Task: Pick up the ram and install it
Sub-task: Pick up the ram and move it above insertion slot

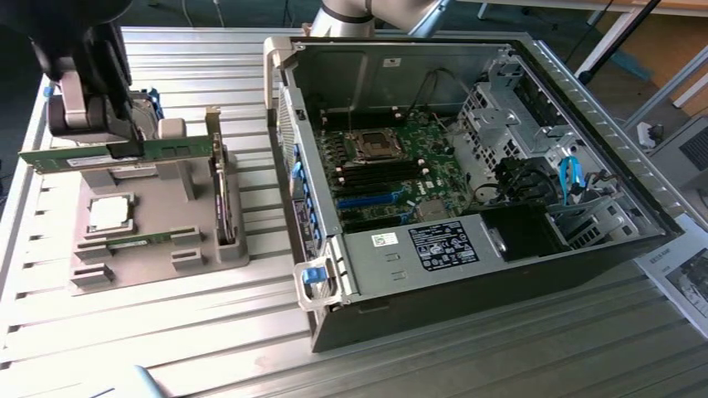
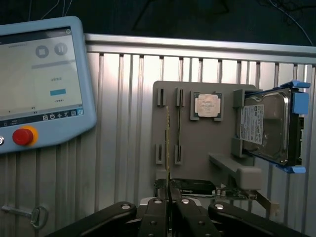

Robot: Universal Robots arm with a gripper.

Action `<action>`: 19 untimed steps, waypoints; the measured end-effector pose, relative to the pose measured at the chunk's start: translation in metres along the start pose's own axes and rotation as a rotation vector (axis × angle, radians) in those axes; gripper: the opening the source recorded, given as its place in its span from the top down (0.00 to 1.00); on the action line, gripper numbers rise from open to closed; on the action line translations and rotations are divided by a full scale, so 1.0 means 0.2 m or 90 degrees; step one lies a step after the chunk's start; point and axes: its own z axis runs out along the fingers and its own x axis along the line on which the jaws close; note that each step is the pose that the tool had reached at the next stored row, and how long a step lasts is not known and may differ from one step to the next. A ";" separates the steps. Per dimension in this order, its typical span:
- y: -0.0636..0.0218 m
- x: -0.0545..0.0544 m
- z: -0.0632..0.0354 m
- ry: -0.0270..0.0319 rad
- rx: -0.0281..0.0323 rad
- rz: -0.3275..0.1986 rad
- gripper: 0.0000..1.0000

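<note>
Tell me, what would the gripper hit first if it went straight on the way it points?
Probably the holder right below. The gripper points down at it with the ram clamped, so the ram's lower edge would likely touch first. Depth is hard to judge.

Green ram (image 1: 175,150), grey holder (image 1: 166,214), red button (image 2: 22,136), ribbed silver table (image 1: 166,332)

The case wall (image 1: 283,99) stands between the gray fixture (image 1: 166,214) and the open motherboard (image 1: 432,162).
</note>
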 end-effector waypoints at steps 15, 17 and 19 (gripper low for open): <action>-0.217 0.01 -0.004 0.0000 0.0000 0.000 0.87; -0.247 0.01 -0.004 0.0000 0.0000 0.000 0.87; -0.275 0.01 -0.005 0.0000 0.0000 0.000 0.87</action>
